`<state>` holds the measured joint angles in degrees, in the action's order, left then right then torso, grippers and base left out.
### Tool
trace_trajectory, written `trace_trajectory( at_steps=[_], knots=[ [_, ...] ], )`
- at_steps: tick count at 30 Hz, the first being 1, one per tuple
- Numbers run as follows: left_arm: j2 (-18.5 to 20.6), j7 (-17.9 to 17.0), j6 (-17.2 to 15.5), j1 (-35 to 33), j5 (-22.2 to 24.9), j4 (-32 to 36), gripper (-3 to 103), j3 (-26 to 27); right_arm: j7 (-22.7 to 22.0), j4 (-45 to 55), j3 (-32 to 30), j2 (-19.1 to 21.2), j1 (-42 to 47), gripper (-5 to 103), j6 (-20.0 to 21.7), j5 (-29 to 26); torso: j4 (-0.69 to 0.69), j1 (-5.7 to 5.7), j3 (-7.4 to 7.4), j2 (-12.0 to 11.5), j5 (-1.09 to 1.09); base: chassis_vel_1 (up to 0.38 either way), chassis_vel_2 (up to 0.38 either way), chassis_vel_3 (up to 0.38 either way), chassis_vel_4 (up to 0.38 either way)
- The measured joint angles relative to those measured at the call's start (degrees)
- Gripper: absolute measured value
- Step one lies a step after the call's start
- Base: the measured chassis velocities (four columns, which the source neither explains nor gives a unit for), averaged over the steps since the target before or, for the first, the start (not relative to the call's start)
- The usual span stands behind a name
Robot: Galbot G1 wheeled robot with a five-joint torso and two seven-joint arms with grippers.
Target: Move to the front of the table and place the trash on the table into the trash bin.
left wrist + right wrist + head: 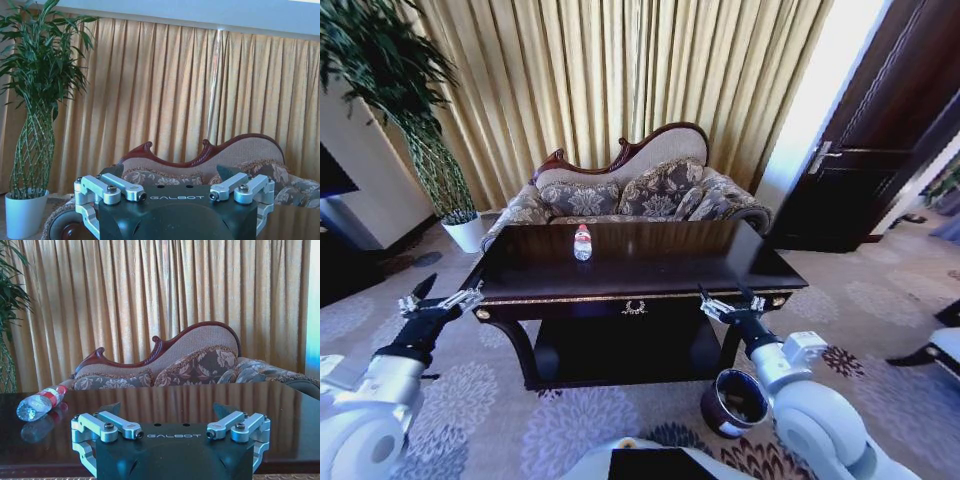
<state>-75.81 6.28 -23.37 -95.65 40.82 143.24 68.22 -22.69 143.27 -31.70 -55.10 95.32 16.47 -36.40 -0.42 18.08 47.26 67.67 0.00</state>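
Note:
The dark glossy table (650,268) with gold trim stands right in front of me. A small clear plastic bottle (582,242) with a red-and-white label, the trash, lies on its side on the tabletop near the far edge; the right wrist view catches this bottle (39,403) too. The round dark brown trash bin (733,402) sits on the carpet by the table's front right leg. My left gripper (445,298) hovers open off the table's front left corner. My right gripper (730,301) is open at the front edge, above the bin. Both left gripper (169,172) and right gripper (167,410) hold nothing.
A patterned sofa (640,195) stands close behind the table, with gold curtains behind it. A tall plant in a white pot (468,232) is at the back left. A dark door (880,150) is at the right. Patterned carpet surrounds the table.

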Motion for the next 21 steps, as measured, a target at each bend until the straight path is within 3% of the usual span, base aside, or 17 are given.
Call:
trace_trajectory(
  at_steps=[21],
  knots=[
    [-0.18,0.02,0.00,0.07,0.00,0.00,100,-0.04,0.23,-0.02,0.14,-0.32,-0.02,100,0.05,0.41,0.00,0.00,0.00,0.00,0.00,-0.087,0.090,0.085,-0.089]
  ],
)
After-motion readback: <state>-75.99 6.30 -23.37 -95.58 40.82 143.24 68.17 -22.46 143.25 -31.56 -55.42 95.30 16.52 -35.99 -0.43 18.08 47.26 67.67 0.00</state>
